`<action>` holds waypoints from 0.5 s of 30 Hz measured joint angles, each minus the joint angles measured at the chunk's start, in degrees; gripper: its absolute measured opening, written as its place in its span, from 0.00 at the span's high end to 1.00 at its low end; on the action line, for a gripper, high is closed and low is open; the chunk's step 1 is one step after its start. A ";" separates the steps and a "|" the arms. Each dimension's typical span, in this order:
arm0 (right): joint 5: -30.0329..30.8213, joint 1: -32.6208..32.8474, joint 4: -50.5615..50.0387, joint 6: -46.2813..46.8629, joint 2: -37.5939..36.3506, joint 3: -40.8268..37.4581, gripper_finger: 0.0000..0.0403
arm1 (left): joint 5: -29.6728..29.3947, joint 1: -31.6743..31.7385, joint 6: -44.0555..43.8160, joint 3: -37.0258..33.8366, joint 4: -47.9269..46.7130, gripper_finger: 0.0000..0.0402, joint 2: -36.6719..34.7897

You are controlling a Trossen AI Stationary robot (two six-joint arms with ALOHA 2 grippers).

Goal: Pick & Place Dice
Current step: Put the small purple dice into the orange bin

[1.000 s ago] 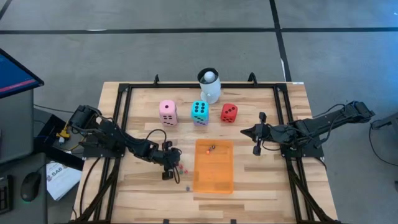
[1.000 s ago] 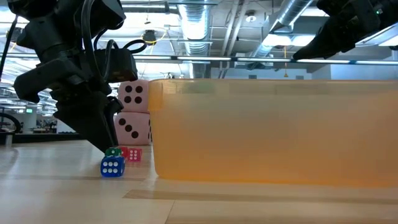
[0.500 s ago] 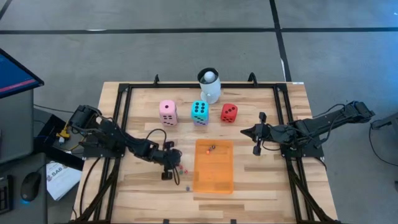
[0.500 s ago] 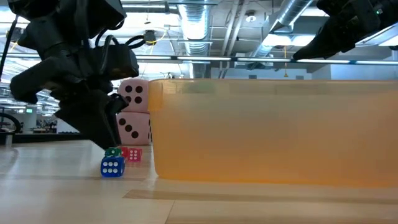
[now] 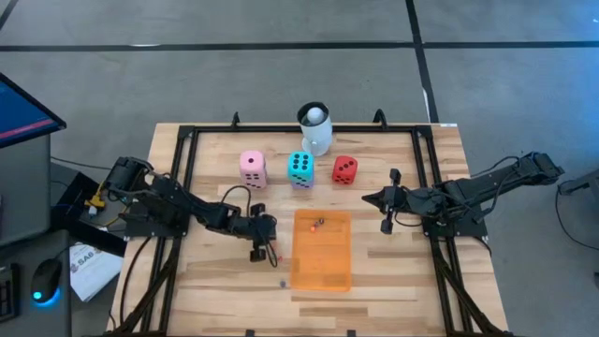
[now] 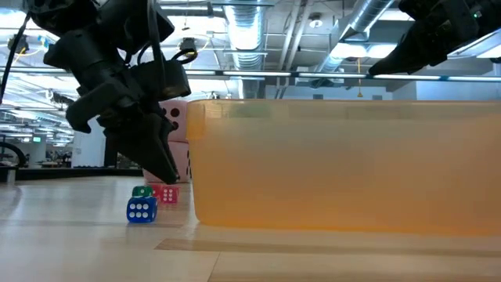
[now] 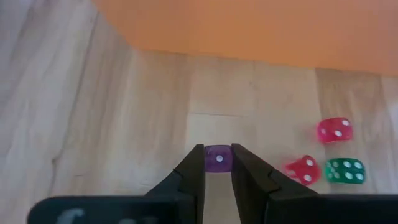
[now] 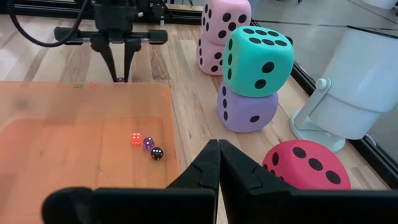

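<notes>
My left gripper (image 5: 258, 253) is shut on a tiny purple die (image 7: 217, 158) just left of the orange tray (image 5: 322, 249); it also shows in the low view (image 6: 166, 174). Two tiny red dice (image 7: 302, 169) and a green one (image 7: 345, 170) lie on the table beside it, and a blue one (image 6: 142, 210) lies nearer. My right gripper (image 5: 386, 226) is shut and empty, raised right of the tray. The big pink die (image 5: 252, 169), a teal die stacked on a purple one (image 8: 258, 59) and the red die (image 5: 344, 169) stand at the back. My left gripper pinches the tiny purple die by two opposite faces (image 7: 207, 159) between its two fingertips. The fingers slant down from the table's left. The die sits at their free ends, lifted a little clear of the table.
The orange tray holds three tiny dice: orange (image 8: 136, 139), purple (image 8: 148, 142) and black (image 8: 157, 153). A white mug with a ball (image 5: 315, 128) stands at the far edge. A black frame (image 5: 187, 168) borders the board.
My left gripper has risen from the table beside the small dice and gone toward the orange tray, shut on the tiny purple die. The red, green and blue dice have stayed where they were.
</notes>
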 joint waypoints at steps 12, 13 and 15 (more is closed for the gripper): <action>0.00 0.01 0.00 0.00 -0.02 0.00 1.00 | -8.17 2.03 3.12 0.02 2.03 0.88 -12.14; 0.00 0.02 0.00 0.00 -0.02 0.00 1.00 | -8.43 2.38 4.09 0.02 4.03 0.88 -12.69; 0.00 0.02 0.13 0.00 -0.02 0.00 1.00 | -8.60 2.97 5.04 0.07 7.26 0.88 -13.43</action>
